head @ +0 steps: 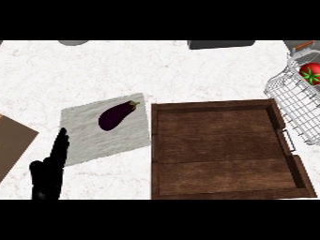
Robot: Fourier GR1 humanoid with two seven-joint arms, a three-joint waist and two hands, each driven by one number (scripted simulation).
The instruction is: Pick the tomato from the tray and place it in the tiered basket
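A small, smooth, likely light and easily bruised tomato (313, 73), best cupped around its sides, sits in the tiered basket (295, 104) beside the wooden tray (221, 108), while the left hand (48, 173) rests open, holding nothing.

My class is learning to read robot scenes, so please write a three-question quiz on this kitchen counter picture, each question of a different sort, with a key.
1. True or false: the tomato lies in the wire basket.
2. What rests on the grey cloth? A) eggplant B) tomato C) cutting board
3. Fill in: the only hand in view is the robot's ____ hand.

Key: 1 true. 2 A. 3 left; it is open, fingers up, left of the wooden tray, which holds nothing.
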